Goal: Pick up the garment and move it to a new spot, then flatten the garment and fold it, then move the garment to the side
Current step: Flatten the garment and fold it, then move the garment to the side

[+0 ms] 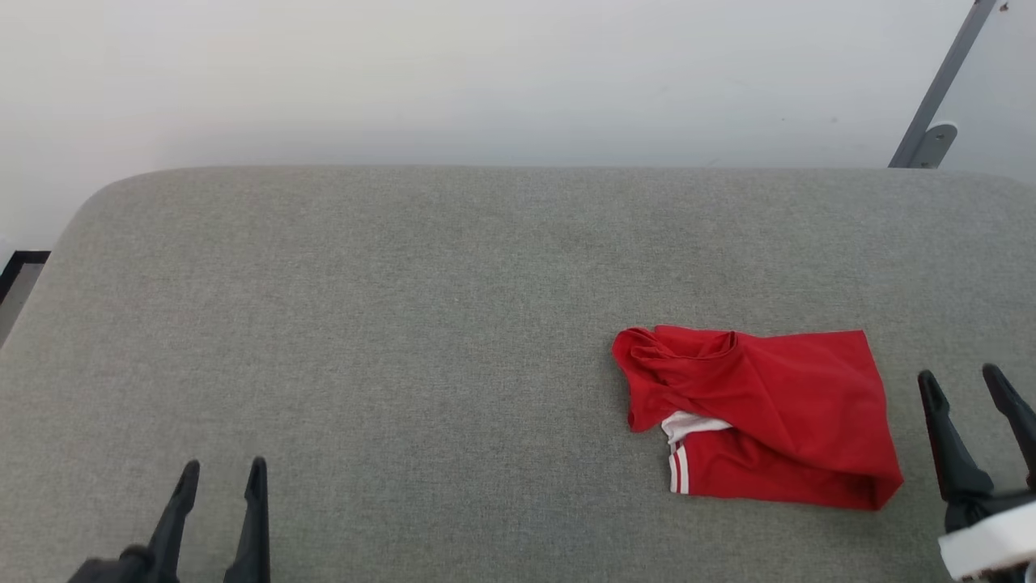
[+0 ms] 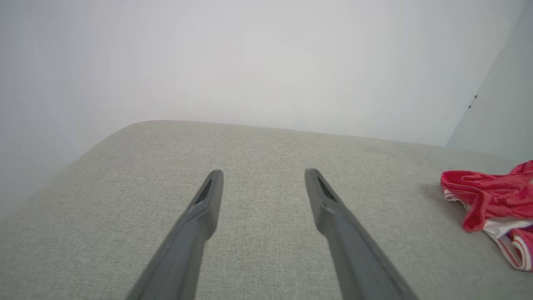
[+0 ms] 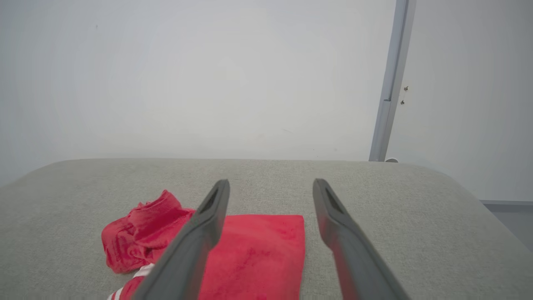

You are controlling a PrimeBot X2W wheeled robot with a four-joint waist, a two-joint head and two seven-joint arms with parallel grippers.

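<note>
Red soft garment (image 1: 769, 413) crumpled, striped trim, on grey woven surface (image 1: 405, 324).

There's the garment (image 1: 761, 417), a small bright red piece of soft cloth, lying loose on the grey fabric-covered surface (image 1: 405, 324), over toward the robot's right and in the nearer half. It's not spread out. It's folded over on itself in a rough, wide rectangle. The right part lies fairly smooth and flat; the left end is bunched into rumpled folds, rising a little off the surface. A patch of white lining peeks out low on the left, and just below it a red hem shows two thin white stripes.
</note>
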